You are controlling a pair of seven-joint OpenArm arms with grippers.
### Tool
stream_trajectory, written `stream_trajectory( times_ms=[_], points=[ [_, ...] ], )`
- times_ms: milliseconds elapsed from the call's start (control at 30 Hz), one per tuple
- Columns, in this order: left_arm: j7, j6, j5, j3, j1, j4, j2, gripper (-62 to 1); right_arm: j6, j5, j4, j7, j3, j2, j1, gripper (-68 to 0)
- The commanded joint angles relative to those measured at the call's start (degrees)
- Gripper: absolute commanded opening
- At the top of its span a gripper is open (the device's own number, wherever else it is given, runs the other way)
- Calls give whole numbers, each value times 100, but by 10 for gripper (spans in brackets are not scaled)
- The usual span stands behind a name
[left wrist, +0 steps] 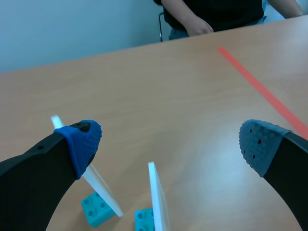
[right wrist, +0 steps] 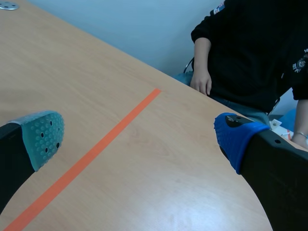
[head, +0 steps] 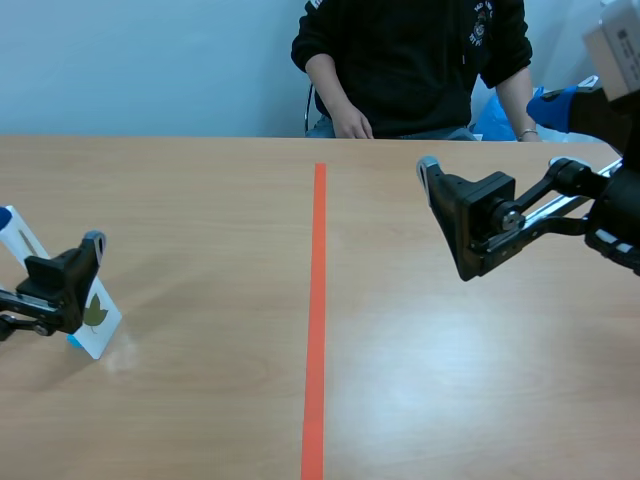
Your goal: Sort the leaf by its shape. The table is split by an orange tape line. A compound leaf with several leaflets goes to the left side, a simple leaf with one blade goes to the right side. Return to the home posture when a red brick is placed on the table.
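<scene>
Wide wooden counter [head: 200, 200], running away toward a pale wall. At its far edge, a seated person [head: 410, 60] in a black top, one of the person's hands [head: 350, 122] resting just beyond the far end of the orange tape line [head: 316, 320]. Line straight down the middle, splitting the counter in two.

Right of the line, raised above bare wood, the right hand [right wrist: 139, 137]: released, pads wide apart, nothing between them, well apart from everything else.

Low at the left side, the left hand [left wrist: 175, 142]: likewise released, fingers spread, grasping nothing. Between those fingers, a white leaf card [left wrist: 158, 202], standing near upright and seen edge-on in the wrist view. On its face in the scene view, a small olive-green leaf [head: 96, 313], shape too small to tell. Card well left of the line, partly covered by the left hand in the scene view; contact with the fingers impossible to tell.

Just beside it, passing behind the blue pad [left wrist: 84, 144] of one finger, a second white card [left wrist: 101, 185], leaning. Under each card, a teal brick [left wrist: 95, 210] as a foot.

Far off in the right wrist view, near the counter's corner, a small round metal disc [right wrist: 7, 6].
</scene>
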Motion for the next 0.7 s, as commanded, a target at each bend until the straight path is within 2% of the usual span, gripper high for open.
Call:
stream_trajectory(
  times_ms=[0,100,267,667],
  points=[
    [-76,-50,-39,-42,151,354,-94,4,-20,59,144,81,50,31,39,-22],
    [-72,-142,-39,-55,393,1010,-192,4,-20,59,144,74,50,31,37,-22],
    [81,-614,-39,-52,540,1810,-332,4,-20,59,144,61,50,33,37,-22],
    [247,-1156,-59,-28,538,2693,-459,4,-20,59,144,57,50,33,37,-22]
  ],
)
